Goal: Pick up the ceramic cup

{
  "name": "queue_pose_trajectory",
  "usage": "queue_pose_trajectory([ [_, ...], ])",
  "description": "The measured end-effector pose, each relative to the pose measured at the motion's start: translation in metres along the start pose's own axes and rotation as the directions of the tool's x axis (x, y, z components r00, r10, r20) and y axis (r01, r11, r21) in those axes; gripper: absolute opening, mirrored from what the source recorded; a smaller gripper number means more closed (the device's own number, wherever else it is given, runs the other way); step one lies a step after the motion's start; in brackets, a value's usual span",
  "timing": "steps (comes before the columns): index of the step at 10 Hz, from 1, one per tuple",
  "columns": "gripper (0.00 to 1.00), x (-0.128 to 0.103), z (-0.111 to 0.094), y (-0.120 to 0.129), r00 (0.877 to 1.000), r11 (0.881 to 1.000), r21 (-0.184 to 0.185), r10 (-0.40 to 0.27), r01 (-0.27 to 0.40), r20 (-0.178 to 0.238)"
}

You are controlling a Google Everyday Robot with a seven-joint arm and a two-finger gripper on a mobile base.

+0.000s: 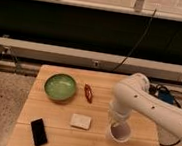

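The ceramic cup (119,132) is a small white round cup with a pale lilac-grey inside. It hangs from the gripper above the wooden table (59,113) at the front right. My white arm comes in from the right and bends down over it. The gripper (116,120) holds the cup's back rim from straight above; the arm hides much of it. A wide green bowl (60,86) sits at the table's back left, far from the gripper.
A red object (88,92) lies right of the bowl. A white flat block (80,120) lies mid-table and a black phone (39,131) at the front left. A dark wall with a rail and cables runs behind the table.
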Motion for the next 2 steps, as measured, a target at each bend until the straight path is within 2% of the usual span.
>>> queue_pose_trajectory([
  [2,0.00,0.0014,-0.0020,-0.0009,1.000,1.000,0.004,-0.002,0.002,-0.001],
])
